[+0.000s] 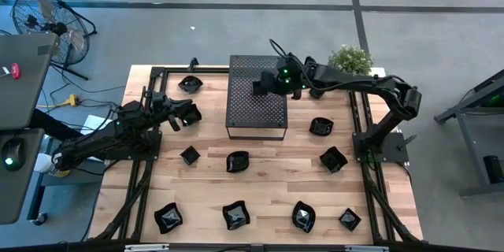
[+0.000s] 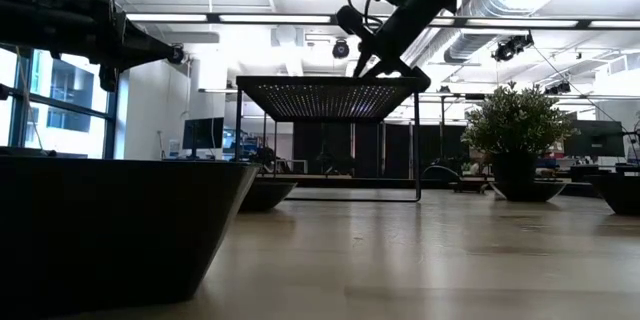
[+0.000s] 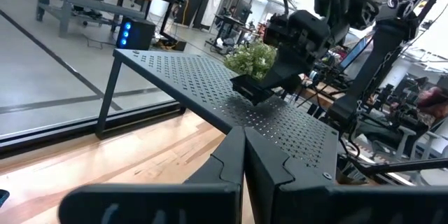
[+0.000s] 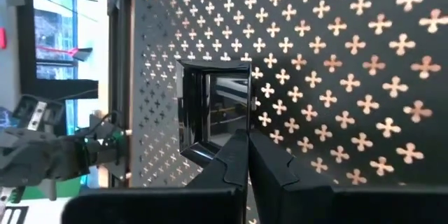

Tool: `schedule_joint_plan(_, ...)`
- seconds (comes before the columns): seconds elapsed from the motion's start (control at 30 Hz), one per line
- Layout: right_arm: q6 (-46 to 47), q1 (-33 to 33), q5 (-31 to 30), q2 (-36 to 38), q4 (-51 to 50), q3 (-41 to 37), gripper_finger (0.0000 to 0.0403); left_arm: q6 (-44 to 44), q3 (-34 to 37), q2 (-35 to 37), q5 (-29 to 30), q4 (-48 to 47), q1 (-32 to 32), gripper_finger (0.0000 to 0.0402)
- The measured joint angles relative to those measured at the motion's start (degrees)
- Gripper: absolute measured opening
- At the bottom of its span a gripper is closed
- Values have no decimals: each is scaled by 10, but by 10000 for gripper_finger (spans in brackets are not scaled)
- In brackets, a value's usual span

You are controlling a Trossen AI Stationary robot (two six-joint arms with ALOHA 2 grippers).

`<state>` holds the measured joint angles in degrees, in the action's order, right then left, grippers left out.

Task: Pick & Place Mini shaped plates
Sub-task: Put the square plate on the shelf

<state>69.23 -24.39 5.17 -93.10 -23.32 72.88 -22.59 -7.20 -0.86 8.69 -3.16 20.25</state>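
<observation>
Mini shaped plates [image 1: 237,161] lie scattered over the counter [image 1: 276,181], one pinched in the closed right tool [image 1: 262,87] above the perforated box [image 1: 256,114]; glossy, slippery, probably brittle, so grab rims.

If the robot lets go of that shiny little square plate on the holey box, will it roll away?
Probably not. The square plate has straight edges and a flat shape, so it should sit still on the perforated box. Its glossy surface looks slippery and rigid, possibly breakable.

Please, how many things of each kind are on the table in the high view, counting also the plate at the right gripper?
Black mini plates: 12
Perforated black stand: 1
Potted plant: 1
Total: 14
</observation>
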Motion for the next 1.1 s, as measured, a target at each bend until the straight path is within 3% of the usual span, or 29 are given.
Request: schedule_joint_plan(1.1, -25, -14, -7, -18, 17, 0, 2, 0, 0, 0, -2, -1, 0, 1)
